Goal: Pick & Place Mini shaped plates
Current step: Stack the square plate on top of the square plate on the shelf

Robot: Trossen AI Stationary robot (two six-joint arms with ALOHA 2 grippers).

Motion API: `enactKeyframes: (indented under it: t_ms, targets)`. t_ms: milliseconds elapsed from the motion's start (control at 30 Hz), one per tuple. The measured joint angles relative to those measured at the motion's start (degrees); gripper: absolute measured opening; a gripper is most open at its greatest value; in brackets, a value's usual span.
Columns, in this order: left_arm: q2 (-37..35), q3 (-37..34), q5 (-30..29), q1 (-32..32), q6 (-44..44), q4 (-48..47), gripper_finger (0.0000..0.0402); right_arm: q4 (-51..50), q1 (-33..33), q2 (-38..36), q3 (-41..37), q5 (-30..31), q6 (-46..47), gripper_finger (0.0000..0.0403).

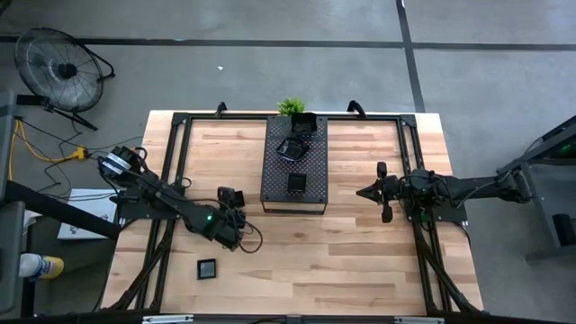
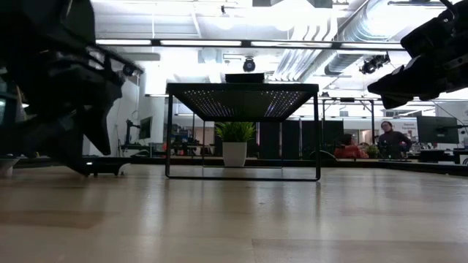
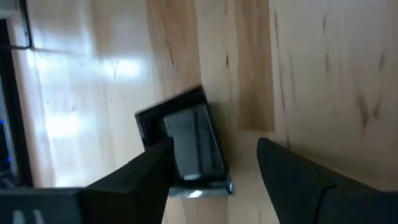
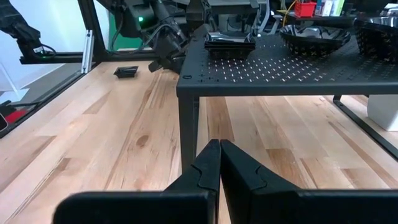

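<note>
The left gripper (image 1: 231,200) hangs low over the wooden table (image 1: 360,261), its two dark fingers (image 3: 292,180) spread wide with nothing between them. In the left wrist view a small square black plate (image 3: 186,146) lies flat on the wood just past the fingertips, one finger edging over its near corner; whether that finger touches it I cannot tell. Seen from above, this gripper sits just left of the perforated tray (image 1: 295,171), between the tray's near corner and the left arm's elbow.

That square plate (image 1: 207,267) lies alone on the table, nearer the front edge than that gripper. On the raised tray there are more black plates: a square one (image 1: 297,183) toward its near end and a wavy-rimmed one (image 1: 292,148) farther back, with another dish (image 1: 303,123) at the far end beside the small green plant (image 1: 291,107).

The right gripper (image 1: 382,191) waits to the right of the tray, its fingers (image 4: 205,165) pressed together and holding nothing.
</note>
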Motion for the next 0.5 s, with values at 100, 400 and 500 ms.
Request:
enactKeyframes:
  t_ms: [100, 400, 500]
  targets:
    - [1.7, 0.1, -0.4, 0.0, -0.8, -0.1, 0.0225, 0.0, 0.0, 0.0, 0.0, 0.0, 0.0, 0.0005]
    - [3.0, 0.1, -3.2, 0.0, -6.4, -1.7, 0.0224, 0.0, 0.0, 0.0, 0.0, 0.0, 0.0, 0.0005]
    - [3.1, 0.0, -3.6, 0.0, -8.3, -2.7, 0.0224, 0.0, 0.0, 0.0, 0.0, 0.0, 0.0, 0.0005]
